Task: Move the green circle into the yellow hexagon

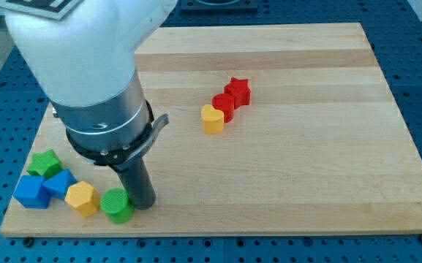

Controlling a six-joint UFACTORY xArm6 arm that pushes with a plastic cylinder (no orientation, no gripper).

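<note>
The green circle [116, 205] lies near the board's bottom left edge. The yellow hexagon [81, 198] lies just to its left, with a narrow gap between them. My tip [144, 204] rests on the board right beside the green circle's right side, touching it or nearly so. The rod rises from there into the arm's large white and grey body at the view's upper left.
A green star [45, 164], a blue cube [58, 184] and another blue block [31, 192] cluster left of the hexagon. A yellow heart [212, 119], a red block [224, 106] and a red star [238, 90] form a diagonal row mid-board. The wooden board [306, 146] sits on a blue perforated table.
</note>
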